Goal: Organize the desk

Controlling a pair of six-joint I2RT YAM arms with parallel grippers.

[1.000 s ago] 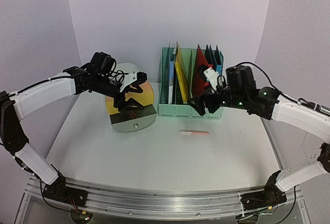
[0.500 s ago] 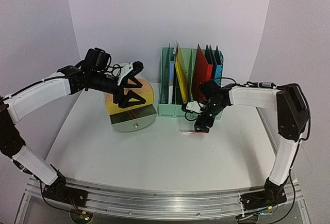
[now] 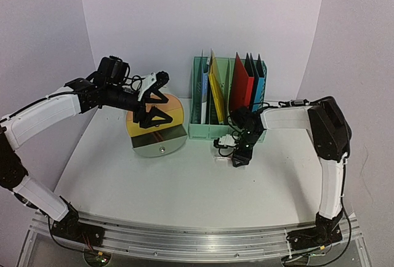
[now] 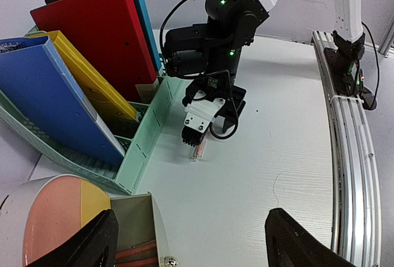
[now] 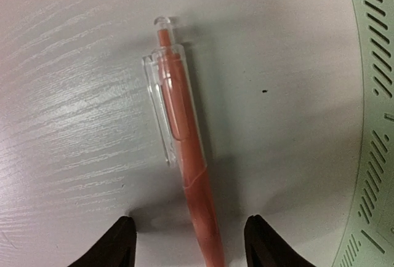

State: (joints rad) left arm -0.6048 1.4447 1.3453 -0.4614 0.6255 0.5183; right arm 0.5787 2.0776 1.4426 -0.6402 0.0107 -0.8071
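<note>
A red pen (image 5: 183,150) with a clear clip lies on the white desk (image 3: 184,187) just in front of the file rack. My right gripper (image 5: 191,245) points down over it, open. One black fingertip (image 5: 118,242) stands on each side of the pen's barrel, with a gap on both sides. From above, the right gripper (image 3: 237,154) covers most of the pen. My left gripper (image 3: 160,102) hovers open and empty above the round drawer unit (image 3: 157,133). Its fingers (image 4: 92,242) frame the desk (image 4: 277,125) and the pen (image 4: 199,150).
The mint-green file rack (image 3: 212,133) holds blue, yellow and red folders right behind the pen. The drawer unit's open drawer (image 4: 132,215) holds red pens. A silver rail (image 3: 197,236) runs along the desk's front edge. Lilac walls enclose the sides.
My right arm swung from beside the rack down onto the pen, and its jaws narrowed around it. My left gripper drew back and up a little over the drawer unit.
</note>
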